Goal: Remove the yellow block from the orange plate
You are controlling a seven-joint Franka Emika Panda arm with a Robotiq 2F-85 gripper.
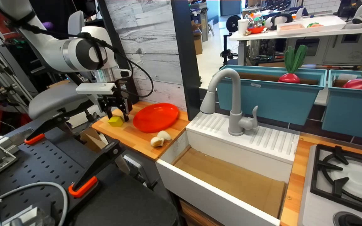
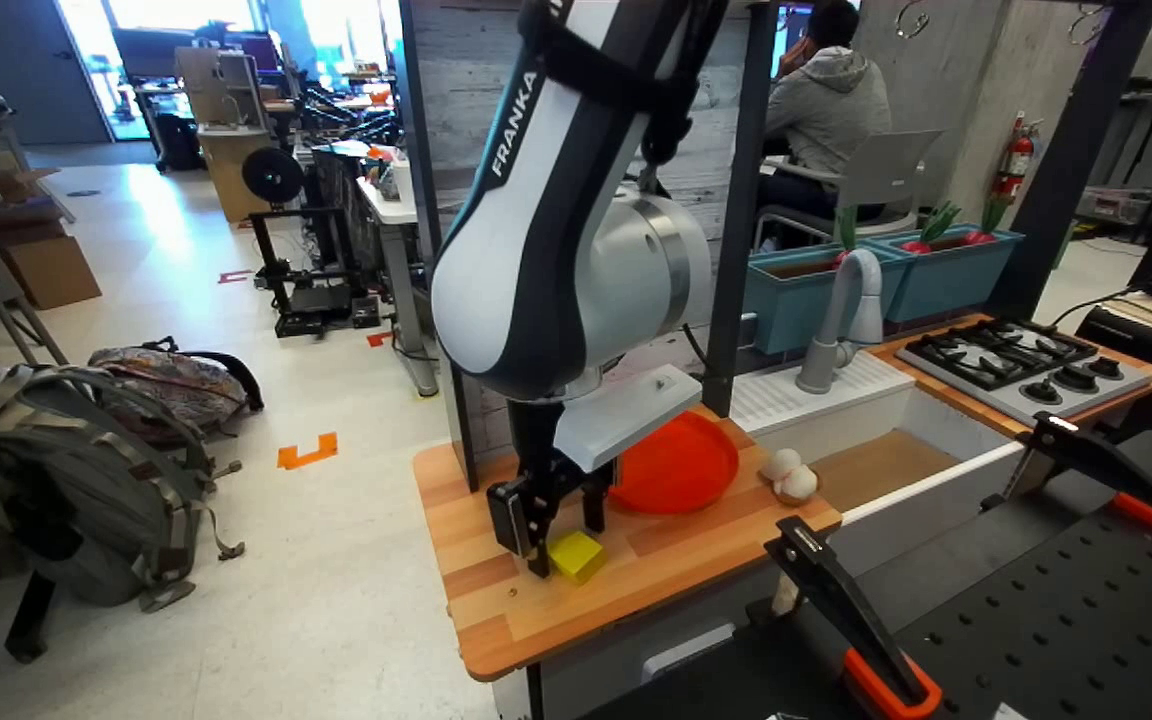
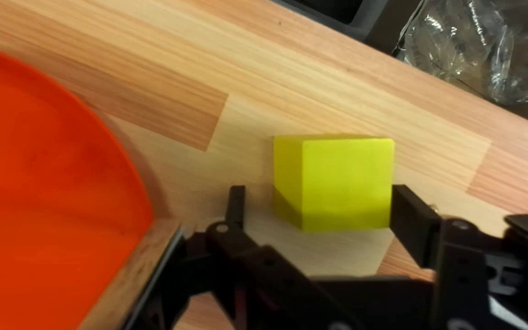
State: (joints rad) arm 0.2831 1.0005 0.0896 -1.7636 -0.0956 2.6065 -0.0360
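The bright yellow block (image 1: 116, 121) sits on the wooden counter, off the orange plate (image 1: 156, 117), which lies beside it. Both exterior views show the block (image 2: 577, 556) and the plate (image 2: 676, 465). My gripper (image 1: 118, 118) points down at the block, also in an exterior view (image 2: 566, 548). In the wrist view my gripper (image 3: 319, 201) is open, with the block (image 3: 347, 183) between its fingers. There is a gap to the left finger; the right fingertip is at the block's edge, and I cannot tell if they touch. The plate (image 3: 53, 192) is at left.
White and cream egg-like pieces (image 1: 160, 138) lie near the plate on the wooden counter (image 1: 134, 138). A white sink (image 1: 222, 185) with a grey faucet (image 1: 236, 103) adjoins the counter. A panelled wall (image 1: 152, 47) stands behind the plate. Black clamps (image 1: 99, 166) stand in front.
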